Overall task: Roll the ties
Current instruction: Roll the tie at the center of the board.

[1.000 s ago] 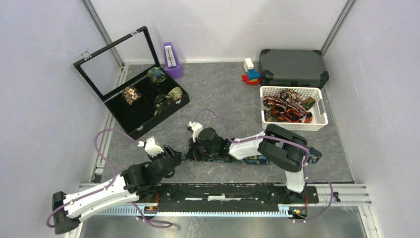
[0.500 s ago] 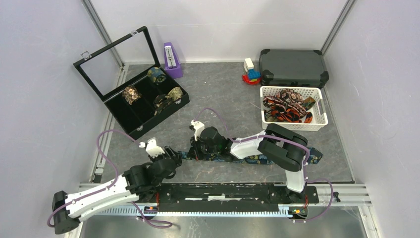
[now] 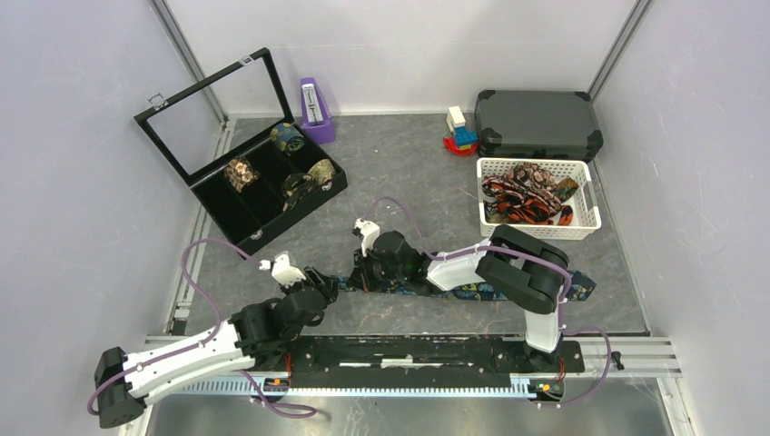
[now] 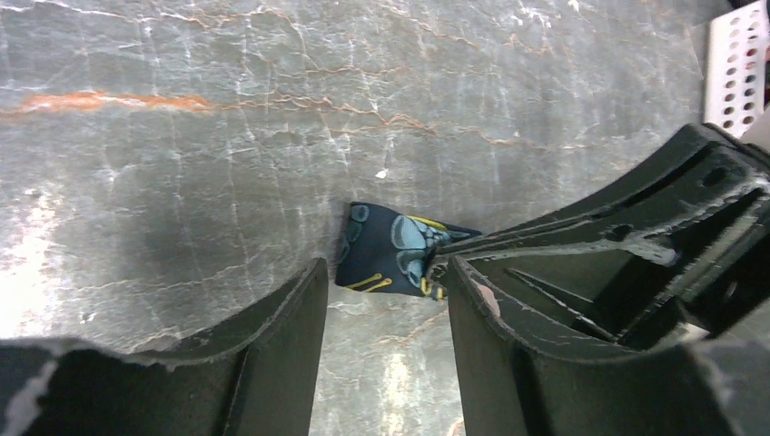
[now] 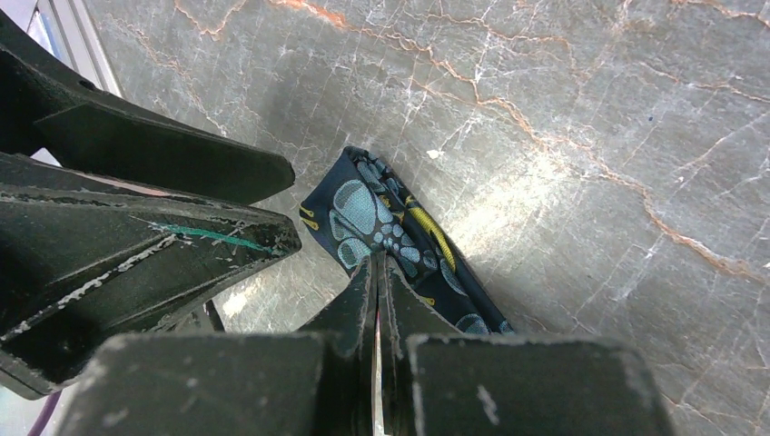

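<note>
**Both claws close on the tie's left end; no roll begun**

Over the last second the left claw [image 3: 320,289] has crept right, and its spread fingers now stand either side of the end of the navy tie [image 3: 472,292] with nothing held between them. The right claw [image 3: 365,272] has also edged a little to the right. It is pressed together, with its tips down on the cloth just behind that end. Whether any fabric is nipped between the tips cannot be told.

My reading is that the arms are setting up the first fold. One claw pins the cloth and the other is ready to take the free end, but no turn has been made and the tie lies flat.

The tie lies on the near part of the desk [image 3: 409,173]. Its long axis runs left to right, almost parallel to the near edge. The left end sits between the claws, and the rest passes under the right arm towards the far right.
</note>
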